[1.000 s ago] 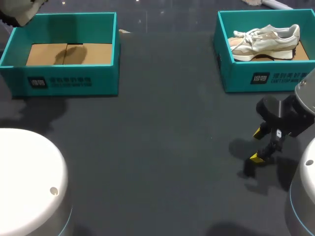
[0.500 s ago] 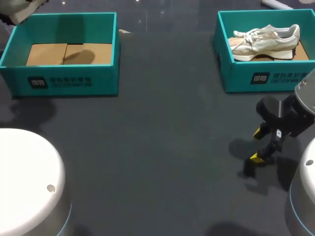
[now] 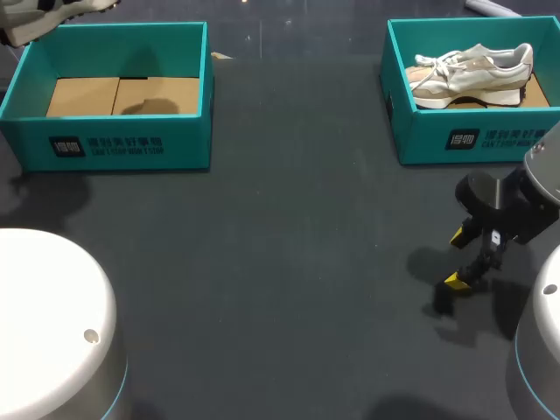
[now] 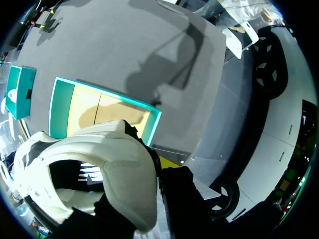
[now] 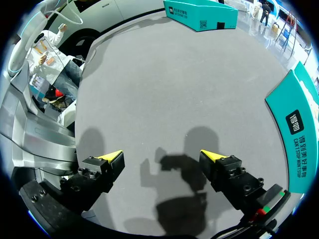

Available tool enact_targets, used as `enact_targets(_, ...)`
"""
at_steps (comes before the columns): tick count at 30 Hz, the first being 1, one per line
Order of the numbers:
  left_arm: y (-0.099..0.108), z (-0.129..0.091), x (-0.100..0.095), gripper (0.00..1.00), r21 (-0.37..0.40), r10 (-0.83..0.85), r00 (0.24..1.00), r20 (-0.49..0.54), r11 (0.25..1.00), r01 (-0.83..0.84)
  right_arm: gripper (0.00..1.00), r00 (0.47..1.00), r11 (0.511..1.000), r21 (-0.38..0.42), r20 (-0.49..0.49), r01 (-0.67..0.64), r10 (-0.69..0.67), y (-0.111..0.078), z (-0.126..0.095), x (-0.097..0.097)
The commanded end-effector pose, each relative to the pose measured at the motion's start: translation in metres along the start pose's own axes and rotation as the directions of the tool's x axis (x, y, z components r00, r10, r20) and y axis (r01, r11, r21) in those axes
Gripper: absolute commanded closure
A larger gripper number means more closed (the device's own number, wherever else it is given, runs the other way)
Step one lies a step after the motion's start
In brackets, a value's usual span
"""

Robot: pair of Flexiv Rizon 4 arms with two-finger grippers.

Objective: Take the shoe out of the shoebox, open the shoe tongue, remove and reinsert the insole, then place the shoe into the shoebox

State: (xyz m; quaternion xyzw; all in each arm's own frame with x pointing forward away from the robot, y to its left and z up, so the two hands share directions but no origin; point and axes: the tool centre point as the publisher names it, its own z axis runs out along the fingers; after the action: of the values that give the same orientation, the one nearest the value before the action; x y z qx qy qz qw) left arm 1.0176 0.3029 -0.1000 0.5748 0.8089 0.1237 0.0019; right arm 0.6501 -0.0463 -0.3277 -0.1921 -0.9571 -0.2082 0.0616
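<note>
Dark grey table [image 3: 289, 227] seen from the head view, with a teal left shoebox [image 3: 114, 144] showing only its bare cardboard floor. Just past that box's far outer corner, a white sneaker [image 3: 39, 19] hangs in the air, half out of sight. Well apart from the left shoebox, across the table, a right shoebox [image 3: 472, 140] holds a second sneaker [image 3: 472, 72]. The right gripper [image 3: 458, 257] hovers low over bare table, far from the left shoebox.

Left wrist view: the white sneaker's padded heel fills the foreground, above the left shoebox. The left gripper [image 4: 158, 167] clamps the heel rim; one yellow-tipped finger shows outside it, while the other is hidden, probably inside the shoe. The sneaker looks light and soft-walled. The stiffer heel collar seems a sound hold, though the toe may sag or swing.

Right wrist view: the right gripper's fingers stand wide apart, holding and touching nothing, with only their shadow on the table beneath.
</note>
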Motion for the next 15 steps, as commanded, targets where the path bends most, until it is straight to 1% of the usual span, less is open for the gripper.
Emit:
enact_targets(1,0.013,0.002,0.005,1.00,0.028,0.109,0.994,0.033,0.994,-0.110,0.00,1.000,1.000,0.000,0.003,0.000,0.000,-0.001,-0.001,0.002)
enact_targets(3,0.020,0.005,0.005,1.00,0.026,0.144,0.989,0.025,0.989,-0.144,0.00,1.000,1.000,0.000,0.003,0.000,0.000,-0.001,-0.001,0.002)
enact_targets(4,0.022,0.005,0.006,1.00,0.032,0.187,0.981,0.043,0.981,-0.189,0.00,1.000,1.000,0.000,0.003,0.000,0.000,-0.001,-0.001,0.002)
enact_targets(5,0.024,0.005,0.006,1.00,0.038,0.197,0.979,0.048,0.979,-0.199,0.00,1.000,1.000,0.000,0.003,0.000,0.000,-0.001,-0.001,0.002)
enact_targets(10,0.032,0.009,0.004,1.00,0.014,0.343,0.939,0.020,0.939,-0.344,0.00,1.000,1.000,0.000,0.003,0.000,0.000,-0.001,-0.001,0.002)
enact_targets(11,0.032,0.009,0.004,1.00,0.011,0.358,0.933,0.033,0.933,-0.359,0.00,1.000,1.000,0.000,0.003,0.000,0.000,-0.001,-0.001,0.002)
enact_targets(15,0.032,0.009,0.004,1.00,0.011,0.358,0.933,0.033,0.933,-0.359,0.00,1.000,1.000,0.000,0.003,0.000,0.000,-0.001,-0.001,0.002)
